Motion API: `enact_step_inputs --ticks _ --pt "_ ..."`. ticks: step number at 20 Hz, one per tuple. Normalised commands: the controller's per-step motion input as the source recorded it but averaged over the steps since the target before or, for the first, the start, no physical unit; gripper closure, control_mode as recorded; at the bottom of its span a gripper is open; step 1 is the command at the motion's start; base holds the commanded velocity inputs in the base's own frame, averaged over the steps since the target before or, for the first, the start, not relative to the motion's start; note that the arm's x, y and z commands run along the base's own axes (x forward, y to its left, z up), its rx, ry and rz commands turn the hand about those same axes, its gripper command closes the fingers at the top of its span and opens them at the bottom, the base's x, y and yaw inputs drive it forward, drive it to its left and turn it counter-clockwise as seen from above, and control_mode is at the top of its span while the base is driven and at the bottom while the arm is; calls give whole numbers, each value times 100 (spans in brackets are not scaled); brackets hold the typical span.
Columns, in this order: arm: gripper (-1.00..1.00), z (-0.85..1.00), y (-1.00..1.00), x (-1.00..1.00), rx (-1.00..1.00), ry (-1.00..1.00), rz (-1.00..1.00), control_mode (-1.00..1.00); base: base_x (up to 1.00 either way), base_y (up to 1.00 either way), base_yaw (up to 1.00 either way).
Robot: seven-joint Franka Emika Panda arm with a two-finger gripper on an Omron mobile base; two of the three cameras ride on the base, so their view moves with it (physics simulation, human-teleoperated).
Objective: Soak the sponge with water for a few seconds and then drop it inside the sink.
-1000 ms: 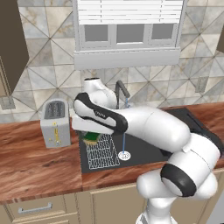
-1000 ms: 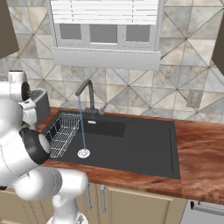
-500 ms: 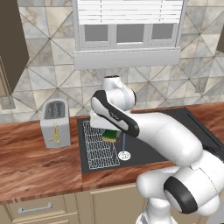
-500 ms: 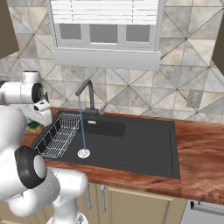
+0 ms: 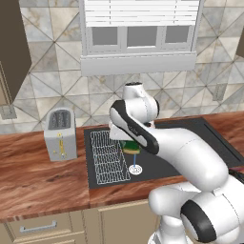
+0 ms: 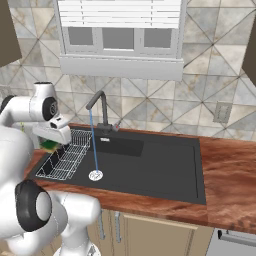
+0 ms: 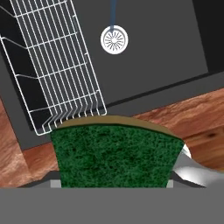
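The sponge (image 7: 114, 154), green on top with a yellow edge, sits between the jaws of my gripper (image 5: 127, 141), which is shut on it. It hangs above the left part of the sink (image 6: 160, 165), over the white wire rack (image 6: 62, 161). In the right base view the sponge (image 6: 48, 145) is well left of the water (image 6: 93, 145), a thin blue stream that falls from the dark faucet (image 6: 100, 106) onto the round drain (image 6: 95, 175). In the hand view the drain (image 7: 114, 39) and the water (image 7: 113, 12) lie ahead of the sponge, apart from it.
A silver toaster (image 5: 60, 134) stands on the wooden counter (image 5: 43, 181) left of the sink. A tiled wall and a window run behind the faucet. The right half of the basin is bare dark floor.
The arm has swung to the right with the sponge, from beside the toaster across the rack and closer to the water stream. The sponge stays in the gripper.
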Motion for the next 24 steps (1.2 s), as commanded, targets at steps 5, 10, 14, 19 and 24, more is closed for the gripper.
enact_step_inputs --ticks 5,10,14,19,24 --pt "100 0 -21 0 -3 -4 2 -100 0 0 0" --pt "100 0 -16 0 -4 -5 0 -100 0 0 0" --pt "100 0 -13 0 -2 -1 -2 -100 0 0 0" --pt "100 0 -3 0 0 -1 -9 -100 0 0 0" --pt "100 0 -5 0 0 -4 -11 -100 0 0 0"
